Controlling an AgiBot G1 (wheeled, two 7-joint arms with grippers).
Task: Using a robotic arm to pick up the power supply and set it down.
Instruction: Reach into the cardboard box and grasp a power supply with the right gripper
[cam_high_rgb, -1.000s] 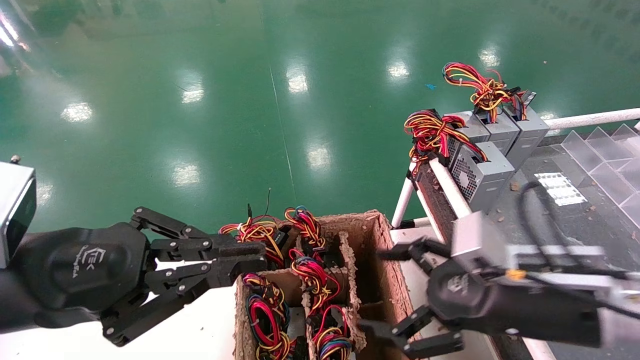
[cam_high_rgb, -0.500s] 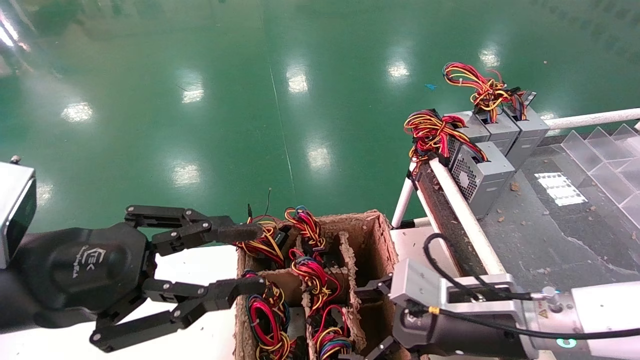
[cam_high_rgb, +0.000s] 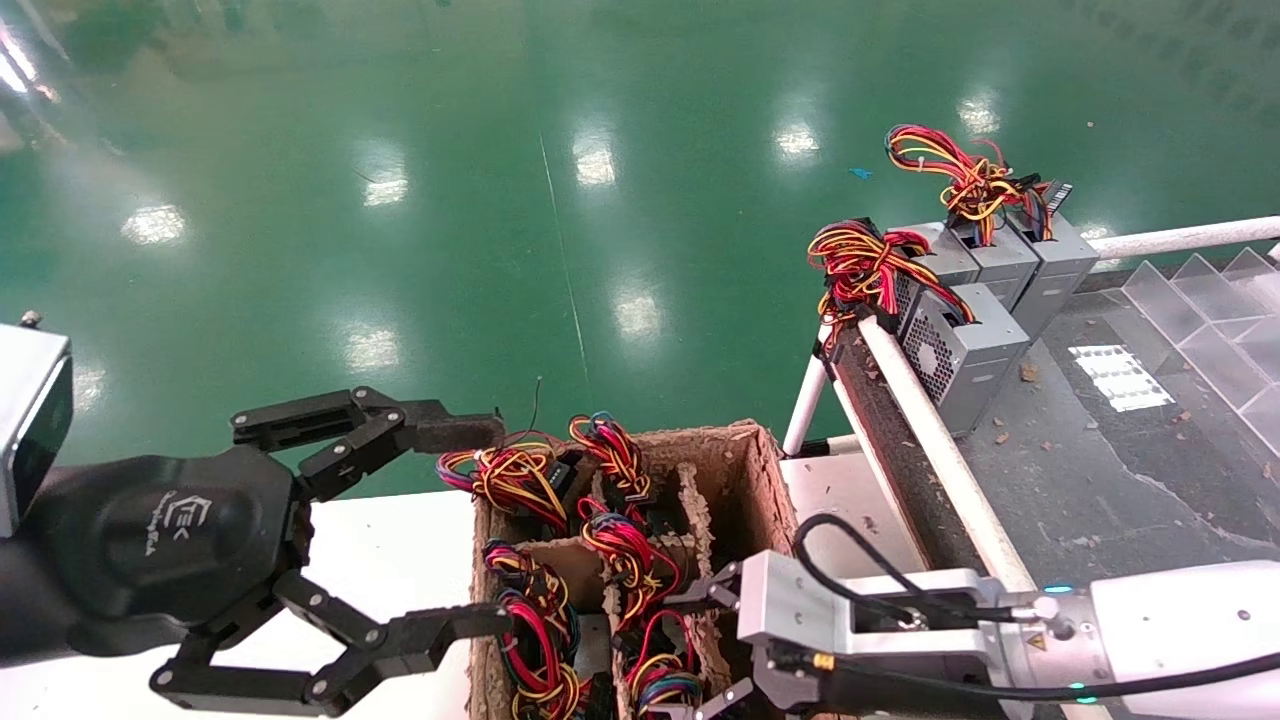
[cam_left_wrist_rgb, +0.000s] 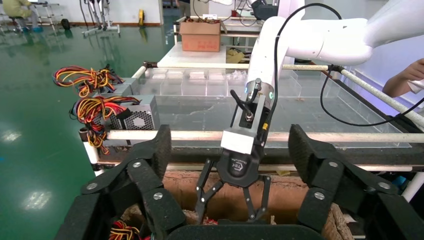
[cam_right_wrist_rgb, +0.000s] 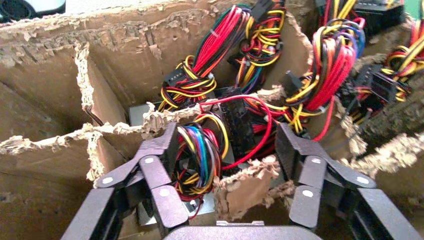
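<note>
A torn cardboard box (cam_high_rgb: 752, 445) holds several power supplies, of which mostly the looped wire bundles (cam_high_rgb: 620, 545) show. My right gripper (cam_high_rgb: 705, 650) reaches down into the box near its right side and stands open. In the right wrist view the right gripper (cam_right_wrist_rgb: 227, 145) straddles a multi-coloured wire bundle (cam_right_wrist_rgb: 200, 155) and a ragged divider flap (cam_right_wrist_rgb: 245, 185). Below that bundle a corner of a grey power supply (cam_right_wrist_rgb: 200, 206) shows. My left gripper (cam_high_rgb: 470, 530) hangs wide open at the box's left edge, holding nothing. The left wrist view shows the right gripper (cam_left_wrist_rgb: 227, 215) dipping into the box (cam_left_wrist_rgb: 185, 185).
Several grey power supplies (cam_high_rgb: 965, 345) with wire bundles stand on the dark table at the right, behind a white rail tube (cam_high_rgb: 930, 430). Clear plastic dividers (cam_high_rgb: 1210, 320) lie farther right. The box stands on a white surface (cam_high_rgb: 400, 560) above a green floor.
The left gripper has opened from nearly shut to wide open. The right arm has swung left and down, bringing its gripper into the box.
</note>
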